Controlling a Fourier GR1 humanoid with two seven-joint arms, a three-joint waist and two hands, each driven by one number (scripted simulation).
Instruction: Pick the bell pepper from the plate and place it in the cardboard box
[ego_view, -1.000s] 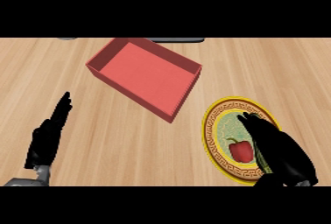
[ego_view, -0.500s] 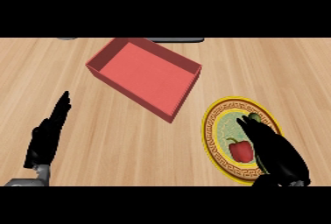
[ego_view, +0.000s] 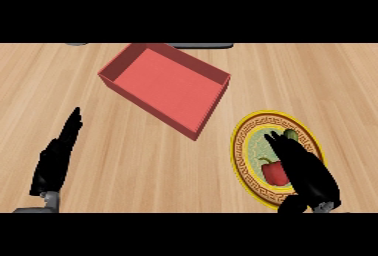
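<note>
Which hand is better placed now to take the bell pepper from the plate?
The right hand. It hangs over the plate, fingers straight, just beside the bell pepper. The left hand rests open at the lower left, far from the plate.

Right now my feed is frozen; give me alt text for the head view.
The right hand, fingers straight, is over a yellow-rimmed plate at lower right, beside the red bell pepper on it. An empty red box sits upper centre; the left hand rests open at lower left.

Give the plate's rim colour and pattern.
The plate has a yellow rim with a dark meander band; head view.
</note>
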